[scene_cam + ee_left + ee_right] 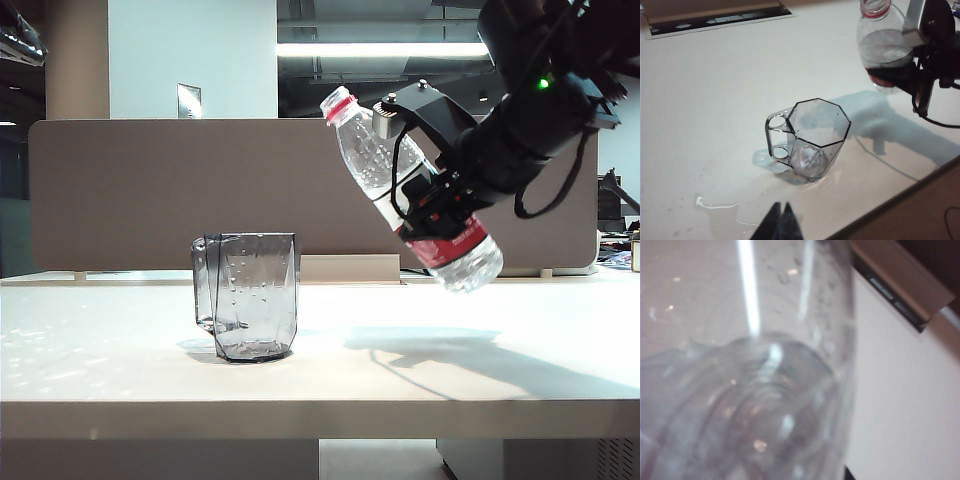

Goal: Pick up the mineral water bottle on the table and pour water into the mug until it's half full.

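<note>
The mineral water bottle (372, 160) hangs tilted above the table (450, 370), its uncapped red-ringed neck pointing up and toward the mug. My right gripper (430, 205) is shut on its labelled middle. The right wrist view is filled by the clear bottle (750, 390), with water inside. The smoky-grey faceted mug (250, 295) stands upright on the table, to the left of the bottle and apart from it; droplets cling to its wall. In the left wrist view, my left gripper (781, 210) is shut and empty, well back from the mug (812, 137). The bottle (885, 47) is beyond.
A thin puddle of spilled water (725, 212) lies on the table beside the left gripper. A beige partition (150, 190) runs behind the table, and a cable slot (720, 20) sits along that far edge. A black cable (560, 190) loops off the right arm.
</note>
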`<action>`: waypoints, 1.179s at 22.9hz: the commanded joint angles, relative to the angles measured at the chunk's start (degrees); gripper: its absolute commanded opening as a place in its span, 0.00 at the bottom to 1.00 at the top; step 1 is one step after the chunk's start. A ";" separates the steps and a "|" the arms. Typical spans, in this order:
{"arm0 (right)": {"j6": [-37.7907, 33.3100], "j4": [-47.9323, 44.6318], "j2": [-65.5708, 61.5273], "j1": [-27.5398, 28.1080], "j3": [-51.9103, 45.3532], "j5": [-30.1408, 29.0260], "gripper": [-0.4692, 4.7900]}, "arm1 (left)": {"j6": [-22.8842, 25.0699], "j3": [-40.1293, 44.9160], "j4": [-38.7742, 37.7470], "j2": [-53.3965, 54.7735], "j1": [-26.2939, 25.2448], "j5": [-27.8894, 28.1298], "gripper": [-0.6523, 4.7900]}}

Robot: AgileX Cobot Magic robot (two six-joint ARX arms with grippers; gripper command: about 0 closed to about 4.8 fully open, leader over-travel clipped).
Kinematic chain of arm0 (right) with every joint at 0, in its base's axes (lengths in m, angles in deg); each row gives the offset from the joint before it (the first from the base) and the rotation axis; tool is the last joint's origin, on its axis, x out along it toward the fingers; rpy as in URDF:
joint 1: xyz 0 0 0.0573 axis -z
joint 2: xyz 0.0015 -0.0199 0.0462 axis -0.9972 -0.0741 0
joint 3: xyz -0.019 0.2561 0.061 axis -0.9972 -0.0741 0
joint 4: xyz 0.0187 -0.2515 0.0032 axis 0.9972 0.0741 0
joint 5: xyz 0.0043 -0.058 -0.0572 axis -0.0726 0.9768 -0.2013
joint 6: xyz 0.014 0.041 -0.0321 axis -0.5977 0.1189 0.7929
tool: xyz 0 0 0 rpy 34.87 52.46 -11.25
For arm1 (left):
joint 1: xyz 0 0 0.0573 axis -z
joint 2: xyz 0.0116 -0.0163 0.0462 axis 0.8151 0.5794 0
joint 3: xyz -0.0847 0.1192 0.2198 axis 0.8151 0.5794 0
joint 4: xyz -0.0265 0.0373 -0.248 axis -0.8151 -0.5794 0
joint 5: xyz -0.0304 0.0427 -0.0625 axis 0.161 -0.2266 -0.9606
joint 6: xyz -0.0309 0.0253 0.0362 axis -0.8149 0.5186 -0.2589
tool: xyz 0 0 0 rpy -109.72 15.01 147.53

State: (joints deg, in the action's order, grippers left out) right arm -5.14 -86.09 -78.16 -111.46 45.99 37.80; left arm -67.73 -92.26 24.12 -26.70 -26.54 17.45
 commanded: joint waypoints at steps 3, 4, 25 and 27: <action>10.05 -1.27 0.63 -0.07 1.57 2.60 0.47 | 0.02 -0.20 0.76 -0.04 -0.02 0.04 0.11; 11.28 -1.22 0.63 -0.07 1.57 2.80 0.47 | 0.02 -0.20 0.76 -0.07 -0.02 0.04 0.11; 30.10 -1.16 0.66 -2.19 1.57 6.23 0.47 | 0.02 -0.20 0.76 -0.07 -0.02 0.02 0.11; 31.41 -1.14 0.66 -2.19 1.57 6.69 0.47 | 0.02 -0.20 0.76 -0.04 -0.02 0.04 0.11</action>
State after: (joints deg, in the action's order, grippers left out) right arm 24.71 -84.37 -78.16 -113.56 47.17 43.84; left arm -67.73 -92.26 24.12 -26.68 -26.54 17.45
